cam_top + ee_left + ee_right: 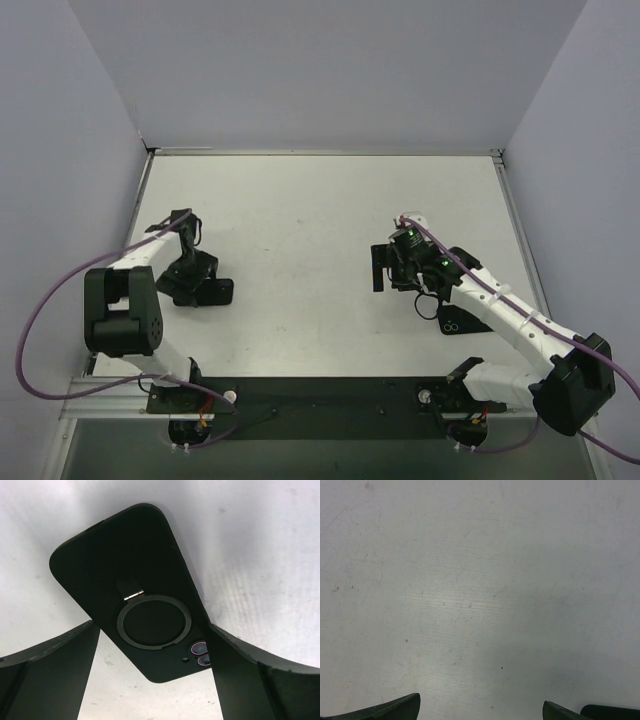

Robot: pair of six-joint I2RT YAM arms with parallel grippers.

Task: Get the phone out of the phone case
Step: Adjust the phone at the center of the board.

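The black phone case [125,560] lies back up on the white table, with a round ring stand on it. Two purple-rimmed phone lenses [201,655] show through its cutout, so the phone is inside. In the top view the case [214,292] lies at the left. My left gripper [151,626] is open right over the case's lens end, one finger on each side of it, the right finger [240,675] covering the edge by the lenses. It shows in the top view [186,272]. My right gripper [382,268] is open and empty over bare table [480,700].
A small black object with a white figure-eight mark [455,320] lies on the table beside the right arm. White walls enclose the table on the left, back and right. A black rail [320,395] runs along the near edge.
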